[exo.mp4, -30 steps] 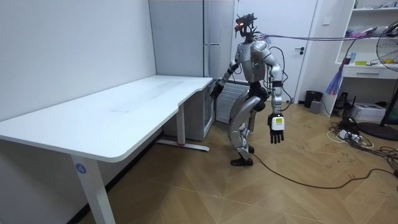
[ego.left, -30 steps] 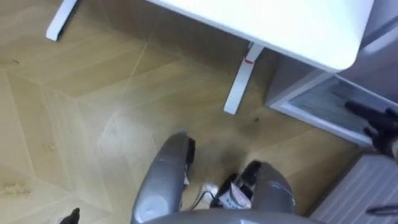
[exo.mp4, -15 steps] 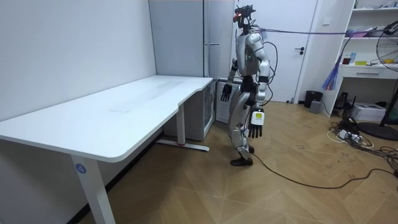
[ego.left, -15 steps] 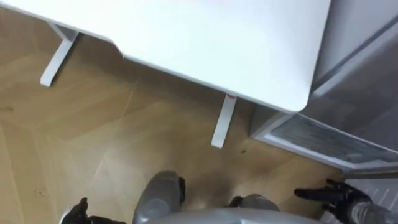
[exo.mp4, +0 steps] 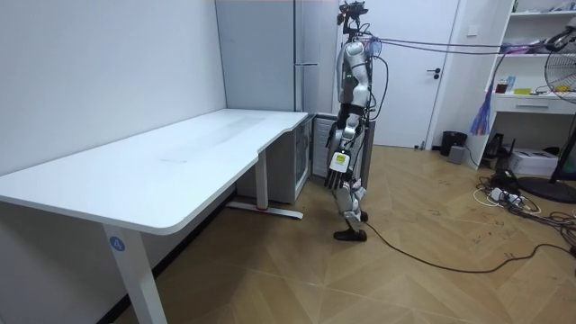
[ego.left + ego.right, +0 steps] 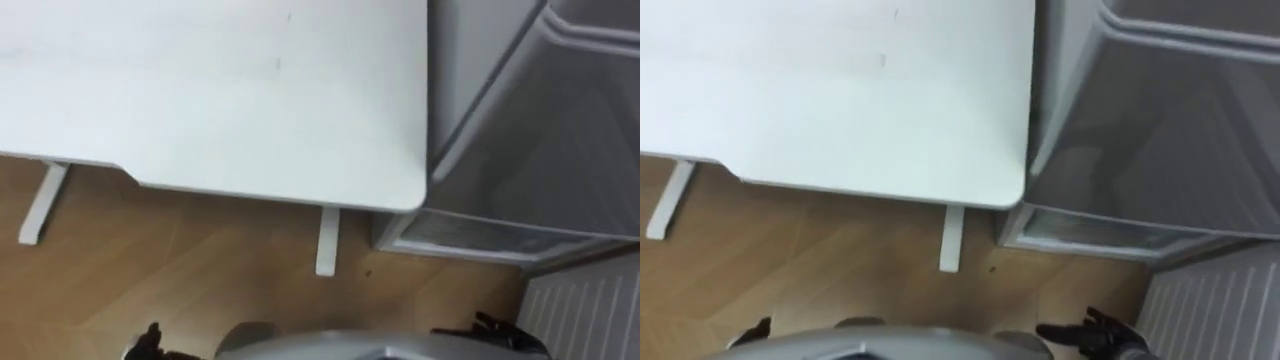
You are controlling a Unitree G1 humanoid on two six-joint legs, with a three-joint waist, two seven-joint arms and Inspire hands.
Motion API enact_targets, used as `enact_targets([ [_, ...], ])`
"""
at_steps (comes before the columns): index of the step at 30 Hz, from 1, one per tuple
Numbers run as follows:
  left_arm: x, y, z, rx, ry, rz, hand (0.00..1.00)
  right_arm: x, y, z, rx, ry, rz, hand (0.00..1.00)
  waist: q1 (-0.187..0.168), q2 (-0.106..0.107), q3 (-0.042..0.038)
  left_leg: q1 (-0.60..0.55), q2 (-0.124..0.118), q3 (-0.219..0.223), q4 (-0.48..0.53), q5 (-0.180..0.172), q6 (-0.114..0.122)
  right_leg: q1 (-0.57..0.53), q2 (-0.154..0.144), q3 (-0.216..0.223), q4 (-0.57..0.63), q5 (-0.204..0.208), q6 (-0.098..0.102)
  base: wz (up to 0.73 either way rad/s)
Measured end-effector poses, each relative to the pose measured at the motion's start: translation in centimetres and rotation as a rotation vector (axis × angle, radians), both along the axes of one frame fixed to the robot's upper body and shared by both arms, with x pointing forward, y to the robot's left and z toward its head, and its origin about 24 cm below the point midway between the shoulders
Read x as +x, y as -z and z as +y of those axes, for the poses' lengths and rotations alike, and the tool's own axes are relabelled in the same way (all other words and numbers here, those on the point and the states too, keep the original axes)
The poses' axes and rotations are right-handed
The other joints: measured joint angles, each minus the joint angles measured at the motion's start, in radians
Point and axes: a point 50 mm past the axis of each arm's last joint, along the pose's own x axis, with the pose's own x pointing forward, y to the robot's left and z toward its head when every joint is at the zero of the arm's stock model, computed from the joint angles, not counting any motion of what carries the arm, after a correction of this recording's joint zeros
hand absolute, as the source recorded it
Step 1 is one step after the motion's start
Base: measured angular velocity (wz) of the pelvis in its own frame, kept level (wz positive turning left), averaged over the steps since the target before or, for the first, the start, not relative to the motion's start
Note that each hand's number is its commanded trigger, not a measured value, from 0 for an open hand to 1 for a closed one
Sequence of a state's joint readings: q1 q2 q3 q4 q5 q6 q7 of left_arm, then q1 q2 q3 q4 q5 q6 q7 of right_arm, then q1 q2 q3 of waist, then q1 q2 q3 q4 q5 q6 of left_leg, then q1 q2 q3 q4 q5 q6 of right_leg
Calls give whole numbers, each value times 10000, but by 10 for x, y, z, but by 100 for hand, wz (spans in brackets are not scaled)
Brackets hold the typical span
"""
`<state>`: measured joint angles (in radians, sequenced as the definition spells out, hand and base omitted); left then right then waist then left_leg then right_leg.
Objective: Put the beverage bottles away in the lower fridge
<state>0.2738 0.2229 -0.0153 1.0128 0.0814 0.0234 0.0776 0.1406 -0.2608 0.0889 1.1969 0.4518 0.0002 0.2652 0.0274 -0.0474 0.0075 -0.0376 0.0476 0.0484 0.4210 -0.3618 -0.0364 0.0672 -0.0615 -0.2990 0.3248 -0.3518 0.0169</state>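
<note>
Now we stand at the long front side of the white desk (image 6: 200, 90), with the grey fridge (image 6: 520, 130) ahead to the right. In the eye views the fridge lies at about two o'clock from us, and the desk takes the space from nine to twelve o'clock. Our right hand (image 6: 1095, 335) is low at about four o'clock, with its fingers spread and nearly straight, and it holds nothing. Our left hand (image 5: 339, 169) hangs beside the hip with loose fingers, also with nothing in it. Where the drinks are we cannot tell; the part of the desk top before us is bare, and the lower fridge door is open. We judge that the drinks will be bottles or cans: stiff, smooth, rather heavy when full, and perhaps slippery if they are cold. So we should take each one around the middle of its body, upright, with the thumb opposite the fingers, and not by the cap.
</note>
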Motion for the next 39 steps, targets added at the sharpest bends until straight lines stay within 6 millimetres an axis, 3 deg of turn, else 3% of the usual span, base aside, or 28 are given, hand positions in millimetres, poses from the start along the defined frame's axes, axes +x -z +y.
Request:
enact_targets([
  [4, -7, 0, 1, -51, -477, 182, 0, -1, 1, 4, 148, -19, 10, 0, 22, 25, 14, 367, 62, -231, -155, 1, -2, 378, 256, 458, -603, 291, -48, -34],
  [7, -10, 0, 4, -106, -710, 282, 0, -3, 3, 8, 242, -69, 114, 0, 16, -69, 3, 704, 103, -287, -342, 1, -2, 642, 365, 695, -884, 407, -77, -25],
  [13, -3, 0, 3, -273, -488, 318, 0, -17, 5, 11, 391, 405, 479, 0, -190, -64, -29, 1322, 128, -904, -904, 21, 21, 964, 502, 802, -979, 533, -134, -5],
  [14, 0, 0, 2, -282, -464, 241, 0, -18, 6, 11, 370, 534, 563, 0, -166, 27, -14, 1619, 191, -1404, -1235, 90, 62, 742, 543, 761, -458, 533, -134, -48],
  [15, -1, 1, 1, -302, -489, 271, 0, -18, 6, 10, 354, 739, 450, 0, -141, 184, 59, 2023, 515, -2384, -1669, 225, 138, 180, 772, 840, 452, 271, -276, -61],
  [16, -2, 1, 2, -287, -546, 268, 0, -15, 5, 10, 333, 786, 320, 0, -173, 361, 18, 2080, 745, -2808, -1782, 222, 133, -131, 1157, 1179, 220, 143, -430, -91],
  [17, -1, -1, 8, -166, -887, 149, 0, -1, 5, 15, 417, 624, -161, 0, -224, 471, 8, 1825, 999, -2846, -1709, 190, 62, -816, 1583, 1602, -1041, 857, -841, -41],
  [18, 0, -1, 11, -90, -1102, 220, 0, 2, 5, 19, 464, 602, -400, 0, -692, 351, 41, 1605, 1090, -2368, -1566, 120, -382, -766, 1578, 1143, -1126, 1786, -992, -10],
  [19, 3, 0, 11, -101, -1066, 173, 0, -1, 6, 20, 462, 761, -358, 0, -852, 316, 32, 1530, 1064, -2010, -1567, 152, -473, -700, 1521, 1089, -1171, 1789, -994, 62],
  [21, 15, 1, 2, -434, -707, -236, 0, -16, 7, 17, 398, 1116, 151, 0, -1040, 200, 112, 1274, 695, -858, -1937, 310, -401, -199, 1300, 1454, -1435, 1799, -964, 45],
  [22, 17, 1, 1, -453, -641, -315, 0, -16, 8, 17, 411, 1176, 196, 0, -1024, 273, 108, 1143, 590, -639, -1947, 485, -85, -113, 1231, 1531, -1450, 1784, -936, 6],
  [23, 17, 1, 0, -459, -646, -281, 0, -19, 7, 17, 447, 1232, 275, 0, -894, 260, 61, 1109, 485, -411, -2021, 791, -89, 5, 1123, 1500, -1442, 1795, -868, -16],
  [24, 16, 2, -3, -520, -715, -248, 0, -19, 7, 15, 485, 1238, 323, 0, -753, 150, 96, 1223, 414, -395, -2009, 856, -81, 125, 1076, 1442, -1503, 1811, -832, -19],
  [25, 16, 3, -4, -548, -751, -264, 0, -19, 7, 15, 508, 1224, 343, 0, -729, 259, 38, 1288, 382, -409, -1991, 859, -77, 213, 1058, 1381, -1601, 1812, -819, 0],
  [26, 17, 3, -5, -587, -788, -277, 0, -18, 8, 16, 564, 1241, 407, 0, -727, 200, 53, 1340, 253, -419, -2068, 885, -30, 313, 1001, 1231, -1717, 1800, -781, 15],
  [29, 18, 4, -5, -449, -856, -236, 0, -19, 8, 16, 638, 1307, 588, 0, -713, 165, 28, 1365, 207, -283, -2146, 913, 20, 369, 934, 1076, -1739, 1789, -718, 14],
  [34, 17, 5, -7, -353, -938, -220, 0, -20, 8, 16, 575, 1432, 659, 0, -551, 134, 19, 1347, 22, -212, -2125, 992, 130, 386, 743, 1043, -1743, 1670, -557, 3],
  [39, 13, 6, -7, -243, -1028, -69, 0, -24, 9, 17, 596, 1502, 794, 0, -538, 36, -58, 1375, -145, -209, -2068, 1075, 242, 411, 576, 1035, -1723, 1602, -409, 11],
])
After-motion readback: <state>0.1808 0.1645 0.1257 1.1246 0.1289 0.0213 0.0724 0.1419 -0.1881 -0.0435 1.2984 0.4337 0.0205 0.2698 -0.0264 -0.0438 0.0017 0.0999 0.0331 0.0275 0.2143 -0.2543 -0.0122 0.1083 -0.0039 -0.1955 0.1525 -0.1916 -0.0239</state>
